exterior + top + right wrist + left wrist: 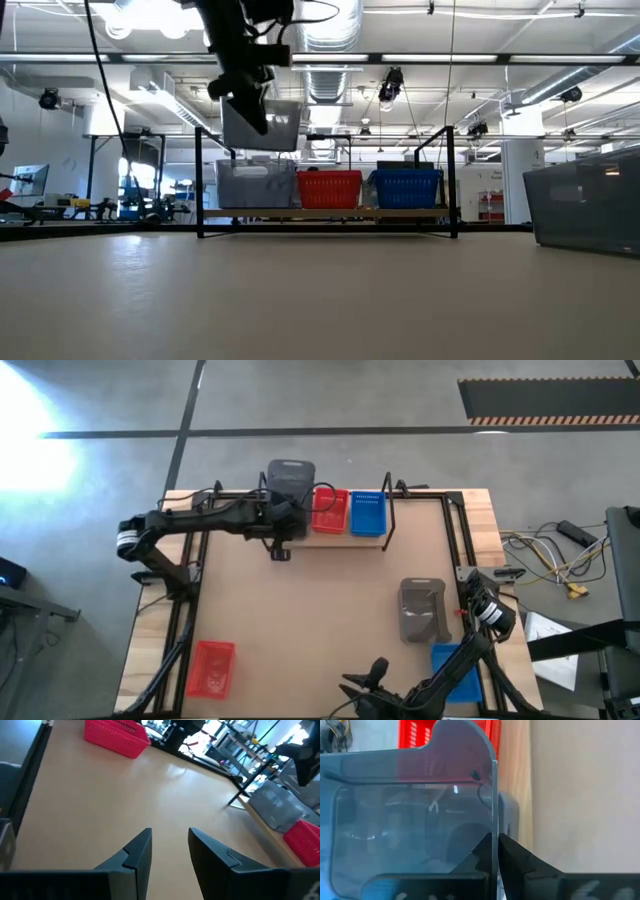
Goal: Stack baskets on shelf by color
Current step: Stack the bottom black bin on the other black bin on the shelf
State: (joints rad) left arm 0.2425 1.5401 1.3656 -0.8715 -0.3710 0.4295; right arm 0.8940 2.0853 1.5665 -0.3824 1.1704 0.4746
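My left gripper is shut on a translucent dark grey basket, which it keeps in the air over the left end of the shelf at the table's far edge. Below it a second grey basket stands on the shelf plank, with a red basket and a blue basket beside it. My right gripper is open and touches nothing; it hovers near the table's near edge. My left gripper pinches the grey basket's side wall at its upper rim, one finger inside the basket and the other outside. It comes from above, slanting from the table's left side. The basket is lifted clear and hangs roughly level above the shelved grey basket.
On the tabletop a grey basket sits toward the right, a blue basket lies partly under my right arm, and a red basket rests near the left front corner. The shelf's black wire end loops stand upright. Bare tabletop fills the middle.
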